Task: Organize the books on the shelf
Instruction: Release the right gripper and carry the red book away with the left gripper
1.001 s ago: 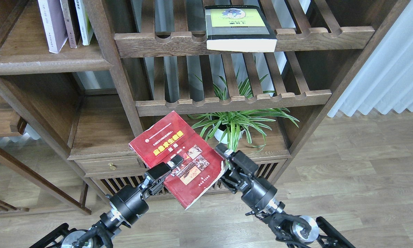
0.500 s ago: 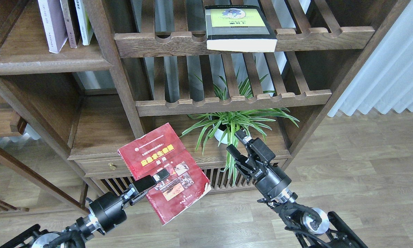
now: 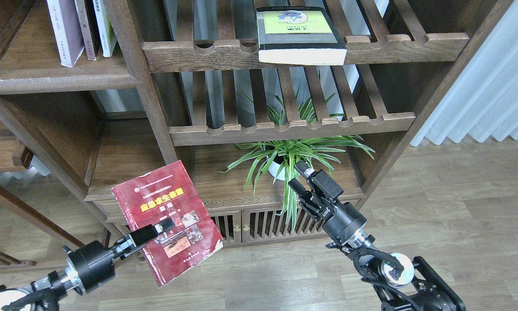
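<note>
Dark wooden bookcase fills the room's wall, its solid shelf upper left already carrying upright books. One yellow-green book lies flat on a slatted rack. Left hand is clamped on the red book, probably for shelving; right hand hangs apart, empty.

Upright books cut off by top edge; red book title perhaps unreadable.

Home living room before me: dark wood bookcase, potted plant, sheer curtain, plank floor.
</note>
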Robot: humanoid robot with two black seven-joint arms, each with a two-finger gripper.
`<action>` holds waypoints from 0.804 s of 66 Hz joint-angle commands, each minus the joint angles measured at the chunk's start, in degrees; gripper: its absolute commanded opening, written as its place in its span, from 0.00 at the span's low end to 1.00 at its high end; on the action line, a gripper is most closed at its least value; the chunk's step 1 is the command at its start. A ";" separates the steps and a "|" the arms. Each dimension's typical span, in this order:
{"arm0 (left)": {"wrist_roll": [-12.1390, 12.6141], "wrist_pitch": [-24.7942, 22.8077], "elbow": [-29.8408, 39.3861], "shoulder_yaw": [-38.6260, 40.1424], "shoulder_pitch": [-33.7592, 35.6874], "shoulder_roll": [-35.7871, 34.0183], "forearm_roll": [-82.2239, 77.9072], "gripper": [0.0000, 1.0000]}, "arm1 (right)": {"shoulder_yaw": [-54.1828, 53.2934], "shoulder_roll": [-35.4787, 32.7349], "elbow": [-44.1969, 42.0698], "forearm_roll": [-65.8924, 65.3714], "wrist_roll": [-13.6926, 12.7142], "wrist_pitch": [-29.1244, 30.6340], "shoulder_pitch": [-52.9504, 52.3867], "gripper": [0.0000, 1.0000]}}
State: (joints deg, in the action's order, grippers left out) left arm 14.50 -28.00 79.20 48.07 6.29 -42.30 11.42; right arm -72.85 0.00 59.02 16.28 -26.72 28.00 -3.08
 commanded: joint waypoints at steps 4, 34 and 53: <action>0.01 0.00 -0.02 1.32 0.12 -8.06 0.01 0.07 | 0.08 0.00 -0.75 -1.07 0.00 0.00 -0.09 0.87; -0.26 0.00 -0.02 3.70 9.79 -19.84 0.62 0.07 | 1.66 0.00 -4.00 -2.39 0.00 0.00 -0.62 0.87; -0.26 0.00 -0.02 3.43 14.09 -21.25 1.32 0.07 | 1.49 0.00 -4.26 -2.39 0.00 0.00 -0.70 0.87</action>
State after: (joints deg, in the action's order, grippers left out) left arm 14.28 -28.00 79.27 51.57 18.59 -63.24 12.70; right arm -71.29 0.00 54.90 13.88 -26.72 28.00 -3.77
